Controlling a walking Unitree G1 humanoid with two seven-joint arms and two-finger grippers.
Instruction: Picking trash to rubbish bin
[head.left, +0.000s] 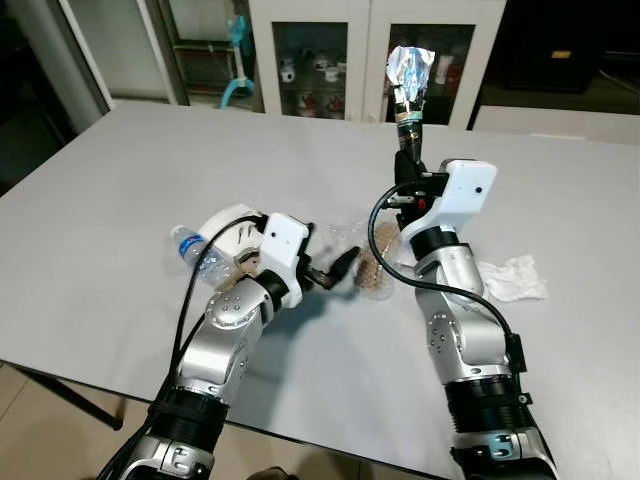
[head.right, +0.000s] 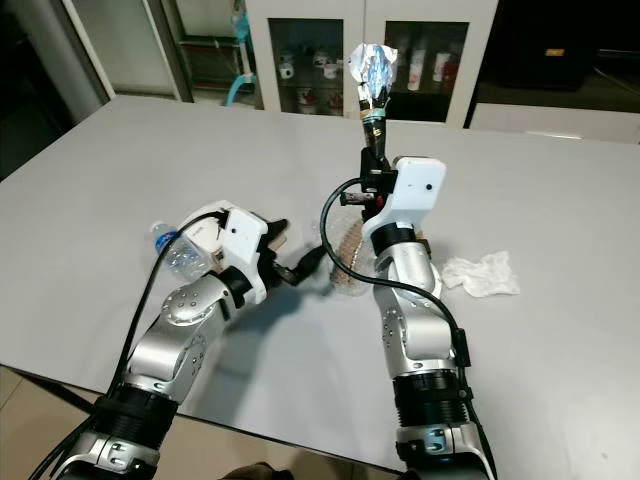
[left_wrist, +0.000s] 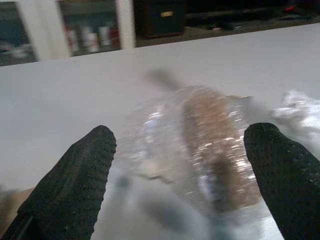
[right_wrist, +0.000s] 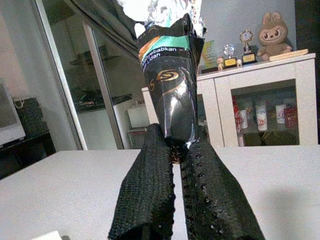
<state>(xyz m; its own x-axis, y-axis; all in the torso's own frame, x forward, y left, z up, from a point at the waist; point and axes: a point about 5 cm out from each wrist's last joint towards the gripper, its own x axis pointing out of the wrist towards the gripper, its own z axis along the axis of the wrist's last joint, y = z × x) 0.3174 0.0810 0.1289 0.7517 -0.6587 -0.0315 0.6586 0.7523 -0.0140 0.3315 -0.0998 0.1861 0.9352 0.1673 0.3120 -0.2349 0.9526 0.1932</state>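
Observation:
My right gripper (head.left: 408, 132) is raised above the grey table (head.left: 140, 170), shut on a dark snack wrapper (head.left: 410, 75) with a crumpled silver foil top; the right wrist view shows the wrapper (right_wrist: 170, 95) pinched between both fingers (right_wrist: 150, 190). My left gripper (head.left: 338, 268) lies low over the table and is open. Its fingers (left_wrist: 75, 185) straddle a crumpled clear plastic pack (left_wrist: 200, 145) with brown contents, without touching it. That pack (head.left: 372, 262) lies between my two arms.
A clear plastic bottle (head.left: 188, 246) with a blue cap lies beside my left forearm. A crumpled white tissue (head.left: 512, 277) lies to the right of my right arm. White glass-door cabinets (head.left: 320, 50) stand beyond the table's far edge.

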